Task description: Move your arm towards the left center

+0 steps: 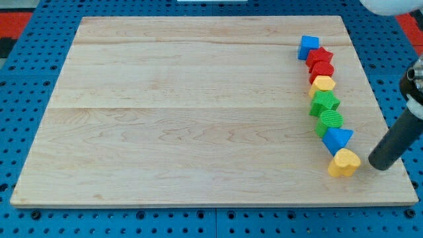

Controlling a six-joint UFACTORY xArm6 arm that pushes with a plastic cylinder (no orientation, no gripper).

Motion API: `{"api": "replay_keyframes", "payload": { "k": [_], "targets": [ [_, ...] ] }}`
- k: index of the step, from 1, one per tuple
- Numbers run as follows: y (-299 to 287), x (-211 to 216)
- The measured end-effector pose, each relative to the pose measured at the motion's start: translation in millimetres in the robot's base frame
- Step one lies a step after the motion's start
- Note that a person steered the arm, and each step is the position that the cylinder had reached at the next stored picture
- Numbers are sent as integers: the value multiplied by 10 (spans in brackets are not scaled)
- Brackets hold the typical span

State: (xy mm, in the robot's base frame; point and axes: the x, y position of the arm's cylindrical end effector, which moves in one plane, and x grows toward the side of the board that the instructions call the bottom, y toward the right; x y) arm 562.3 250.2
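My tip (pixel 380 164) is the lower end of a dark rod coming in from the view's right edge. It rests on the wooden board (pixel 198 112) just right of a yellow heart block (pixel 344 162), a small gap between them. A chain of blocks runs up from there along the right side: a blue triangle block (pixel 338 139), a green round block (pixel 329 121), a green star block (pixel 324 102), a yellow block (pixel 323 84), a red block (pixel 322 70), a red star block (pixel 318 57) and a blue block (pixel 308 46).
The board lies on a blue perforated base (pixel 26 73). A red patch (pixel 16 23) shows at the view's top left. A white round part of the arm (pixel 386 6) shows at the top right.
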Motion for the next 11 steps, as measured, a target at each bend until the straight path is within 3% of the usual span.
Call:
{"api": "replay_keyframes", "payload": {
  "k": [2, 3, 4, 7, 9, 11],
  "targets": [
    [-290, 431],
    [-618, 561],
    [-1298, 509],
    [-3360, -383],
    [-4388, -1124],
    [-4197, -1405]
  ]
}}
